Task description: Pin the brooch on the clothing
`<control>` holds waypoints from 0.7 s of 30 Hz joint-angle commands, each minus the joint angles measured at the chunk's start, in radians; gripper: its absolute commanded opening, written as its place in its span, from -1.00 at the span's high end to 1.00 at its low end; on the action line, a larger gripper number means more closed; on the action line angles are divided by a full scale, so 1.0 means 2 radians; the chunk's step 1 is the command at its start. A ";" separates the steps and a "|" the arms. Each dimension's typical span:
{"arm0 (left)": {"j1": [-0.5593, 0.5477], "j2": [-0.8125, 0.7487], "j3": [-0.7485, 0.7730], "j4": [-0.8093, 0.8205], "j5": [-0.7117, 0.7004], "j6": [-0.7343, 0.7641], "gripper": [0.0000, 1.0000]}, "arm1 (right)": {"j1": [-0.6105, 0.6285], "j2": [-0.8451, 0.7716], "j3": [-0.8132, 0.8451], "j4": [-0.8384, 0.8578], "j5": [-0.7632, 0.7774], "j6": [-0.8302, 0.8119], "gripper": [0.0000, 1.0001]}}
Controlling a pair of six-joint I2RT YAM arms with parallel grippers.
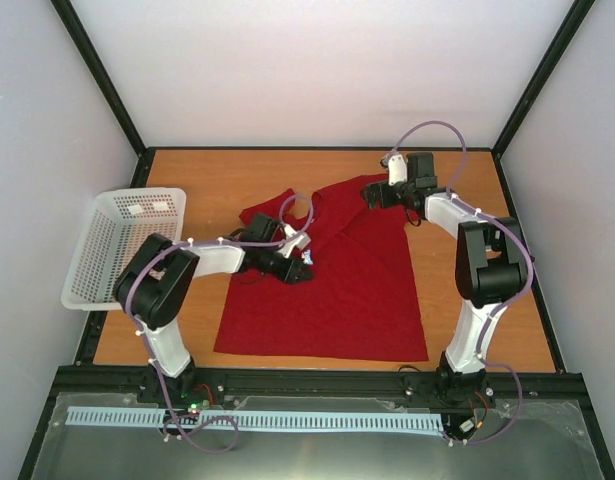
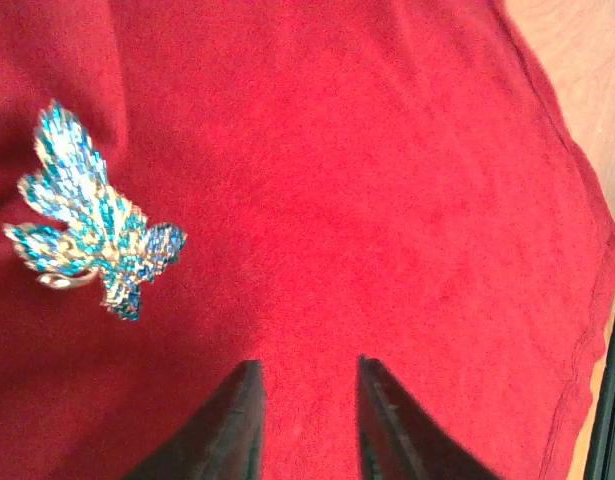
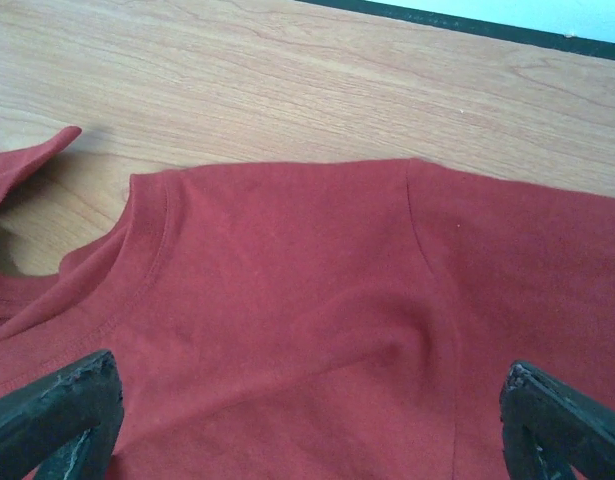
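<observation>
The wooden desk (image 1: 187,180) carries the red T-shirt (image 1: 337,290) spread over its middle, hem toward the arm bases and neck toward the far wall. A white mesh basket (image 1: 127,245) stands well apart at the left edge. Both arms reach in over the cloth.

The right end effector (image 3: 307,400) hovers above the shoulder and neck seam on the far side. Its fingers are spread wide, with only fabric below them and nothing held. The left end effector (image 2: 307,375) is over the shirt's upper left part. Its fingers stand a narrow gap apart, and that gap is empty too.

The brooch (image 2: 87,215), a blue and silver leaf shape, lies face up on the red cloth. In the left wrist view it is ahead of the fingertips and off to the left of their line, not touching them. Its long axis runs steeply there, leaning from upper left to lower right (a small gold piece shows at its lower left edge, perhaps the pin or stem). Whether the pin passes through the fabric cannot be told.

The left arm is by far the nearer. Any reach for the brooch would likely need a shift to the left and a wrist turn to meet that axis.
</observation>
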 commanded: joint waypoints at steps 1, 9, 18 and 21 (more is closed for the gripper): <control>0.020 -0.080 0.012 -0.015 0.005 0.001 0.34 | 0.012 0.022 0.034 -0.014 0.020 -0.040 -1.00; 0.125 -0.050 0.114 -0.020 -0.066 0.000 -0.14 | 0.031 0.121 0.166 -0.119 0.059 -0.165 -1.00; 0.150 0.135 0.319 -0.085 -0.148 0.087 -0.29 | 0.041 0.222 0.311 -0.206 0.064 -0.234 -1.00; 0.149 0.183 0.373 -0.091 -0.114 0.102 -0.43 | 0.042 0.256 0.352 -0.223 0.073 -0.242 -1.00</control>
